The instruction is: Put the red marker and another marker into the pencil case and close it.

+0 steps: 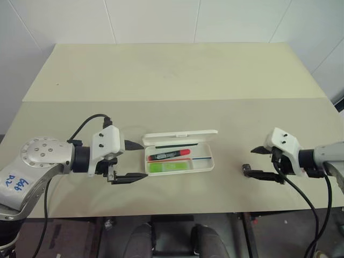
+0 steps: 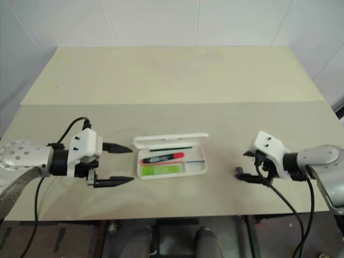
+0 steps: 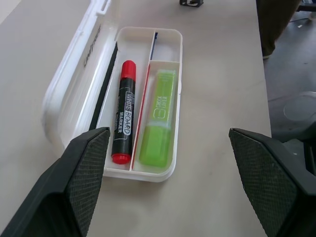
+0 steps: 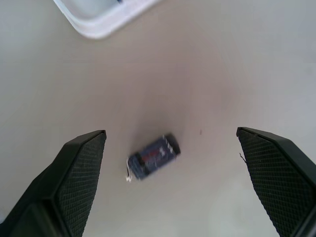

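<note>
Beige table (image 1: 172, 80) against white walls (image 1: 150, 21).

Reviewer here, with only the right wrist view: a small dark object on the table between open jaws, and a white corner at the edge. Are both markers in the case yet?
Observer: Yes. The red marker and the green highlighter lie side by side in the pencil case.
Operator: Is the lid shut?
Observer: No, the lid stands open along the case's far edge.
Operator: Where is the other arm?
Observer: The left gripper sits just to the left of the case, jaws open and holding nothing.
</note>
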`<move>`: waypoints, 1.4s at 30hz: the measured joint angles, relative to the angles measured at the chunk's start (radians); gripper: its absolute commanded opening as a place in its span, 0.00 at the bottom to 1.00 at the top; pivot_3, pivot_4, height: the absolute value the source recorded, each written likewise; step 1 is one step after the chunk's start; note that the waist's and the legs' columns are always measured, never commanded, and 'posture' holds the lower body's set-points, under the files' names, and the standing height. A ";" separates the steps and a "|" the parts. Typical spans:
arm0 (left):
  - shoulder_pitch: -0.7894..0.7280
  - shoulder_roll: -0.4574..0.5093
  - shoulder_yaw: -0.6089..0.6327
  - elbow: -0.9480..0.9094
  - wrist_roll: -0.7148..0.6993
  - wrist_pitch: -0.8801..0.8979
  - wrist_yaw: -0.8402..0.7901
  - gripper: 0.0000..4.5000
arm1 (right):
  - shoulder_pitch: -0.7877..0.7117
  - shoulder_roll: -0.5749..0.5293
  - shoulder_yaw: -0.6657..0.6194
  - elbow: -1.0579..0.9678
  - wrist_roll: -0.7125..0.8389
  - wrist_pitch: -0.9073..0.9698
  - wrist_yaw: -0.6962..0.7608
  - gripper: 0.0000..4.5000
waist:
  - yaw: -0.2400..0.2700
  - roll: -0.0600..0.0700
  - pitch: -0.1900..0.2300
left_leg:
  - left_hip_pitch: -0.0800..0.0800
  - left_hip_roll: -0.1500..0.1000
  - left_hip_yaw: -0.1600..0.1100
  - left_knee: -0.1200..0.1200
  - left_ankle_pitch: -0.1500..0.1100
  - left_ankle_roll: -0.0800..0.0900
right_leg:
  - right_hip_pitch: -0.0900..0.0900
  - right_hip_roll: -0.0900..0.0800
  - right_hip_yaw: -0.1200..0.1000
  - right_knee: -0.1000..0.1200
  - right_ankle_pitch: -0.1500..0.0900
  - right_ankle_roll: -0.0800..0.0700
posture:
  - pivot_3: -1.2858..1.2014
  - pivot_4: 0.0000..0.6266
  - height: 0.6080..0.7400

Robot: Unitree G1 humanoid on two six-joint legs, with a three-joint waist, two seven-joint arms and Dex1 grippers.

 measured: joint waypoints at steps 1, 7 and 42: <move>0.000 -0.002 -0.003 0.003 0.002 -0.002 -0.001 0.92 | 0.000 0.000 -0.001 -0.001 -0.001 0.019 -0.019 0.99 | 0.000 0.000 0.000 | 0.000 0.000 0.000 0.000 0.000 0.000 | 0.000 0.000 0.000 0.000 0.000 0.000 | 0.52 0.24 1.00; -0.009 -0.018 -0.034 0.014 0.017 -0.024 -0.017 0.92 | -0.074 0.006 -0.021 -0.037 0.040 0.289 -0.147 0.99 | -0.002 0.000 0.000 | 0.000 0.001 0.000 -0.001 0.000 0.000 | 0.000 0.000 0.001 0.000 0.000 0.000 | 0.52 0.24 1.00; -0.056 -0.070 -0.087 0.085 0.106 -0.065 -0.031 0.92 | -0.227 0.131 0.065 -0.209 0.250 0.810 -0.468 0.08 | -0.001 -0.002 -0.001 | 0.000 0.000 0.000 -0.001 0.000 0.000 | -0.001 0.001 0.002 0.001 0.000 0.000 | 0.52 0.24 1.00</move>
